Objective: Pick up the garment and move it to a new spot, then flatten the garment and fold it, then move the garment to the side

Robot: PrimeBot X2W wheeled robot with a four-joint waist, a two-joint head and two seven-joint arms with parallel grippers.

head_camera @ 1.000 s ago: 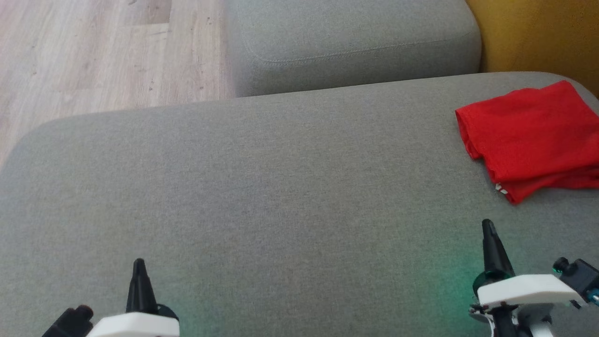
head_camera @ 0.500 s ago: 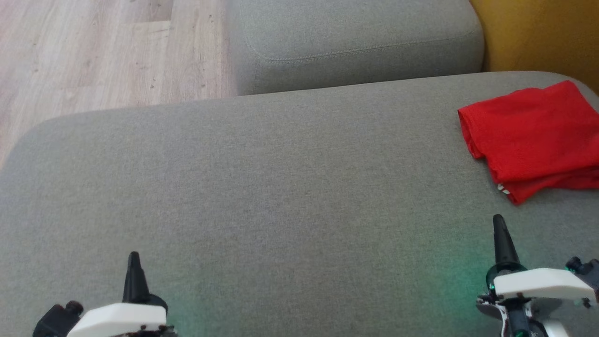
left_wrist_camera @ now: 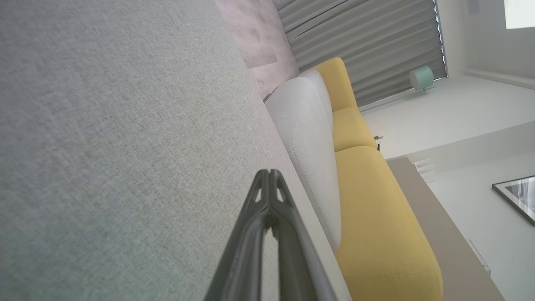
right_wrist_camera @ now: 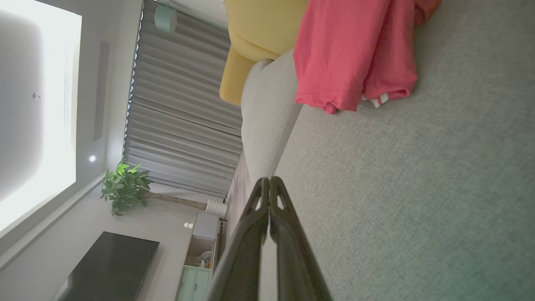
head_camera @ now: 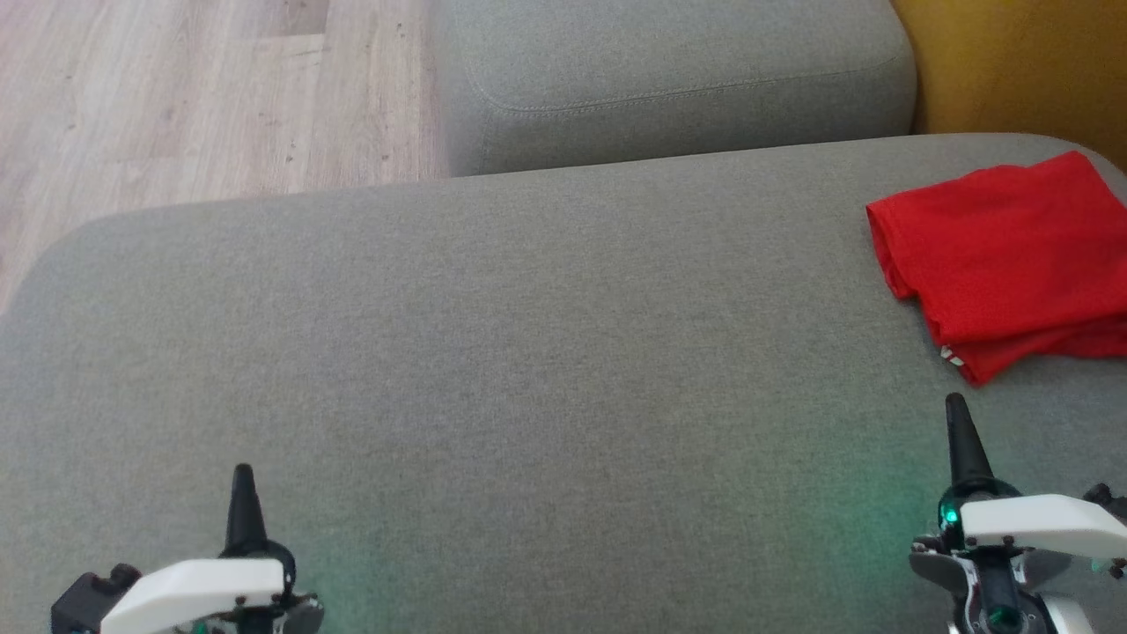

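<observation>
The garment (head_camera: 1004, 260), red and folded into a rough rectangle, lies at the far right of the grey sofa seat (head_camera: 528, 352); a small white striped tag peeks from its near corner. The right wrist view has the garment (right_wrist_camera: 351, 54) at the top. My right gripper (head_camera: 955, 407) sits at the lower right, a short way in front of the garment's near corner, shut and holding nothing; its fingertips (right_wrist_camera: 269, 182) press together. At the lower left my left gripper (head_camera: 241, 475) hovers over bare cushion, also shut and empty, with its fingertips (left_wrist_camera: 269, 174) touching.
A second grey cushion (head_camera: 669, 79) adjoins the seat's far edge. A yellow sofa section (head_camera: 1012, 62) stands at the far right. Light wooden floor (head_camera: 194, 97) lies beyond the seat's left edge.
Both grippers have drawn apart: the left has slid up and left, the right up and to the right. The whole picture has shifted a little, so the camera moved.
</observation>
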